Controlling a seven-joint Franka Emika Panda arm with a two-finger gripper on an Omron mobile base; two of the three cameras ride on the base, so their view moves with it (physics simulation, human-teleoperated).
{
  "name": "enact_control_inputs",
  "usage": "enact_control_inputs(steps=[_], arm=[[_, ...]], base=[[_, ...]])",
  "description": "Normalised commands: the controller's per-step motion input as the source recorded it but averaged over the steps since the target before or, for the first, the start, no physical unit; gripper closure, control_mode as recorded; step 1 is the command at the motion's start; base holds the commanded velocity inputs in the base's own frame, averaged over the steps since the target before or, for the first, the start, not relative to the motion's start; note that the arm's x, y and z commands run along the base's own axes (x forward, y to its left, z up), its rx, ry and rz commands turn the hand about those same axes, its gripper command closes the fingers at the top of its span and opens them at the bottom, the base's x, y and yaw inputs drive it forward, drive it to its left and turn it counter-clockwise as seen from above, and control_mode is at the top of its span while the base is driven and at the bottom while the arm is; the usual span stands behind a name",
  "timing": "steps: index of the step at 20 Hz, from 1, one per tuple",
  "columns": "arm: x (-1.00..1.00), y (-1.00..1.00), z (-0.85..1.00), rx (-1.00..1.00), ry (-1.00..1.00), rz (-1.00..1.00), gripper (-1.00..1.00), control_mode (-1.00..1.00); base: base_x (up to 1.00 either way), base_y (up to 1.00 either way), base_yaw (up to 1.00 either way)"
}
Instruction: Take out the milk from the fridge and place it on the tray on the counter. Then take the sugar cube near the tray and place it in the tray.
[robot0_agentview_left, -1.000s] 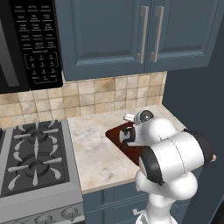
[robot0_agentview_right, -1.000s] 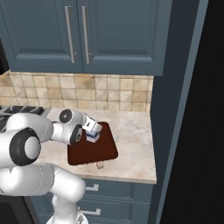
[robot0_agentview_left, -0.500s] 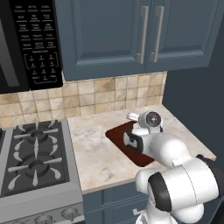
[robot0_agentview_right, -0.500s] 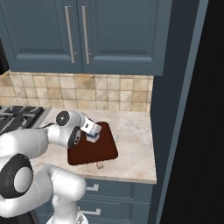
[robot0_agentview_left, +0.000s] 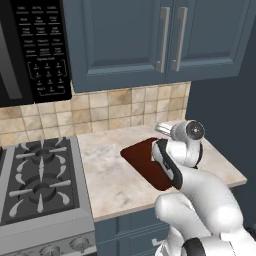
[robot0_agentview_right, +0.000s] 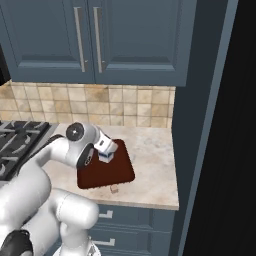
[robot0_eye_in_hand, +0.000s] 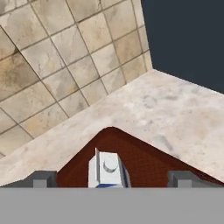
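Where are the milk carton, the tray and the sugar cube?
milk carton (robot0_agentview_right: 106, 151): right base view, white side above the blue band.
tray (robot0_agentview_right: 117, 172): right base view, bare floor near its front right corner.
sugar cube (robot0_agentview_right: 114, 189): right base view, its top, on the counter by the tray's front edge.

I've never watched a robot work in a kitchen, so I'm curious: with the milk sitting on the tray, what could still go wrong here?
1. The open fingers stand on either side of the milk on the tray; pulling away crookedly might tip the carton.
2. The sugar cube lies on the counter close to its front edge, just off the tray. It is tiny, so a poor grab might nudge it off the edge.
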Motion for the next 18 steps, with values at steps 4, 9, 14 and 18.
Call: enact_control_inputs(steps=[4,9,14,18], arm=[[-0.71,-0.17,0.29,0.08,0.00,0.00,-1.00,-1.00],[-0.68,-0.09,0.34,0.10,0.04,0.00,-1.00,-1.00],[-0.67,0.01,0.39,0.03,0.16,0.00,-1.00,-1.00],[-0.86,0.00,0.36,0.00,0.00,0.00,-1.00,-1.00]], base=[[0.00,0.00,0.00],[0.00,0.00,0.00],[0.00,0.00,0.00],[0.00,0.00,0.00]])
